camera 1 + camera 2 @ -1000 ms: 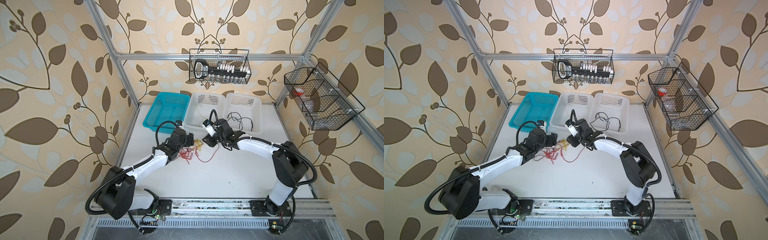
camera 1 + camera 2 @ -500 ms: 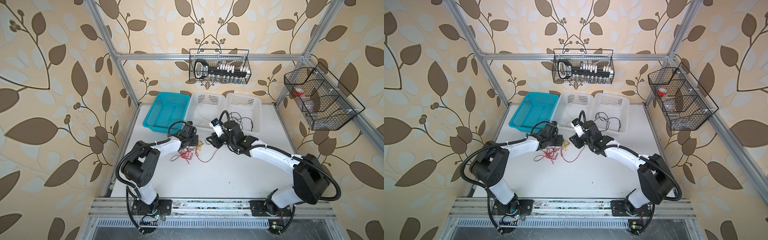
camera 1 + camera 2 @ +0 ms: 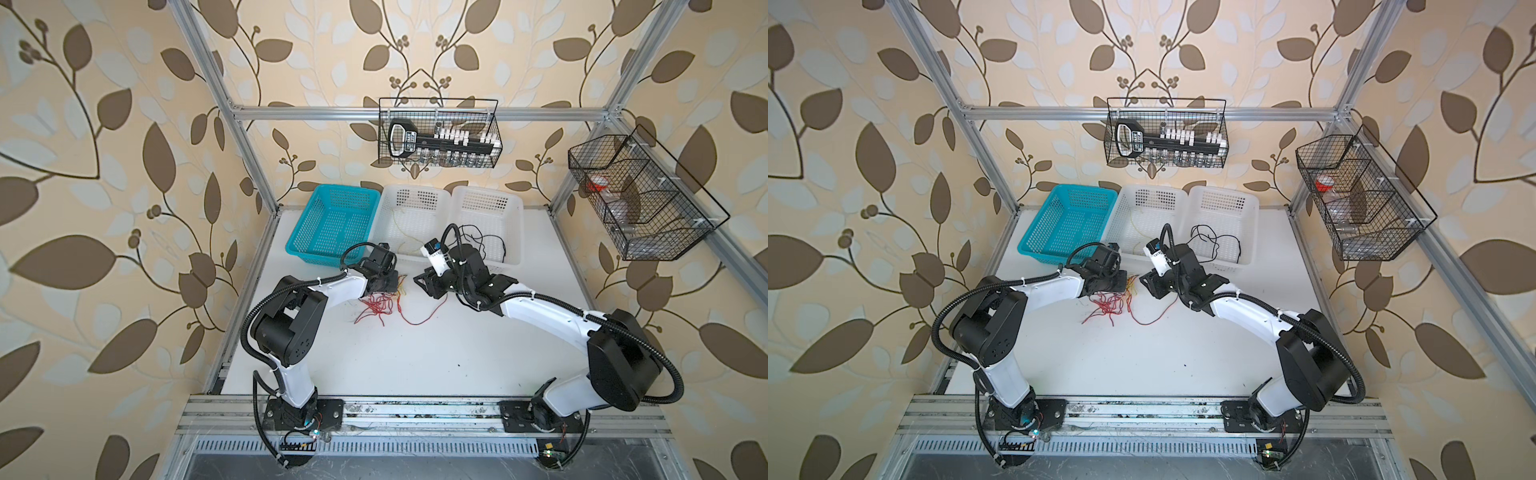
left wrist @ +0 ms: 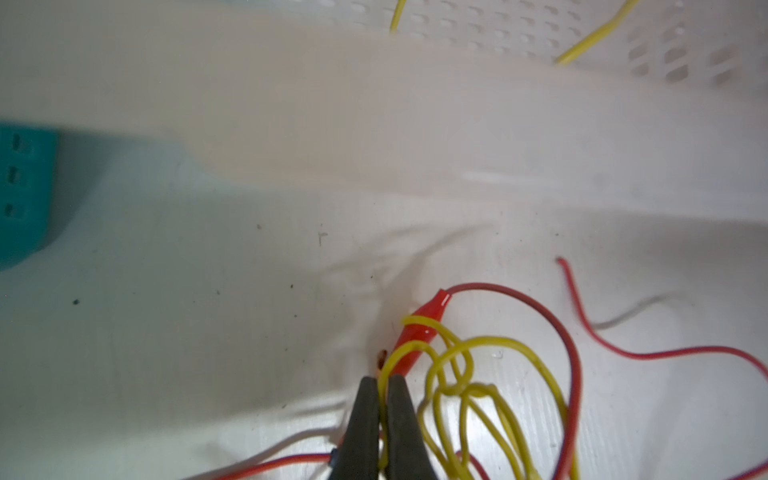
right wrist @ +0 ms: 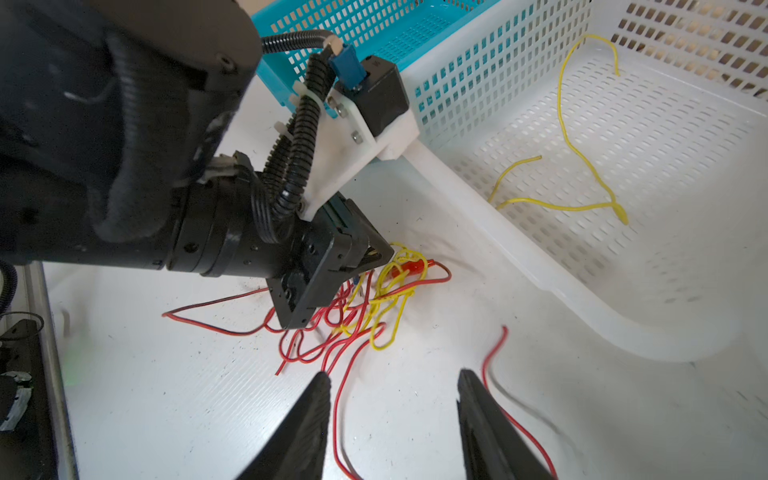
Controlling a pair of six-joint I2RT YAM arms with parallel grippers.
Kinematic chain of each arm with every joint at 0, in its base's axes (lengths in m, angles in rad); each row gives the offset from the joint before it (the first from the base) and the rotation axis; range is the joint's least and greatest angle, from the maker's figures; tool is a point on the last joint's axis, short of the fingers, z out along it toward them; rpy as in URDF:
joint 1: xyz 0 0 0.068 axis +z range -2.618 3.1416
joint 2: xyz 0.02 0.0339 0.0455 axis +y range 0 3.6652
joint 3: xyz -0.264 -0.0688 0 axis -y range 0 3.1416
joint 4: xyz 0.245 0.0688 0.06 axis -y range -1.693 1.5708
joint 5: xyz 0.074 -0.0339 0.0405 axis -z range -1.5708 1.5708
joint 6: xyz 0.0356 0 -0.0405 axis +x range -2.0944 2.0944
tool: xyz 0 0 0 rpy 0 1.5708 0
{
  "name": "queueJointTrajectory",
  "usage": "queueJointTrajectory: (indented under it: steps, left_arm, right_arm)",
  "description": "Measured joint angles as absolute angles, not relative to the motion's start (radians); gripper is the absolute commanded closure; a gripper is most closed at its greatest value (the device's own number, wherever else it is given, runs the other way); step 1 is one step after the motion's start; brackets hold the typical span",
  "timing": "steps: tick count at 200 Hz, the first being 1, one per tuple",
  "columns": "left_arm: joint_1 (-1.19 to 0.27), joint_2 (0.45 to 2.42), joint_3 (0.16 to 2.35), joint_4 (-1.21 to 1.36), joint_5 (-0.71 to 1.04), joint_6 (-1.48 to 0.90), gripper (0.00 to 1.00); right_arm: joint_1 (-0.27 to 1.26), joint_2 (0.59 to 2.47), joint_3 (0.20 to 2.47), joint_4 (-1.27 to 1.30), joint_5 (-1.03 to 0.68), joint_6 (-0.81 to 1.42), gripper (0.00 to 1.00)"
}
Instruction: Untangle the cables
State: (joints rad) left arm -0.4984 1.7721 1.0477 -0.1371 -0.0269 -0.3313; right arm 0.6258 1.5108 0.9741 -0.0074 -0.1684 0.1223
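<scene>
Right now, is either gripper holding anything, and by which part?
The left gripper is shut on the yellow cable, pinching one of its loops beside the red clip. The right gripper is open and holds nothing.

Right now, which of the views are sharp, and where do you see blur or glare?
In the left wrist view the white basket and the teal basket are blurred, while the yellow cable is sharp; in the right wrist view the tangle is sharp, one loose red cable smeared; both top views are evenly lit, without glare.
</scene>
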Motion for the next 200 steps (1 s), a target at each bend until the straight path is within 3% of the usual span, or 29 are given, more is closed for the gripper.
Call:
queueJointTrajectory:
  steps: [49,135,200]
  left_arm:
    - [-0.507,1.745,1.027,-0.120,-0.024,-0.320,1.00]
    - [-0.633,1.476,0.931,-0.040,-0.100,-0.184,1.00]
    - [-0.662,1.420,0.898,-0.020,-0.224,-0.083,1.00]
  right_arm:
    - [0.614,1.572,0.974,-0.012,-0.138,0.187,0.54]
    - [0.582,1.625,0.979,-0.020,-0.154,0.327,0.56]
    - [0.578,1.504,0.980,-0.025,-0.154,0.396,0.52]
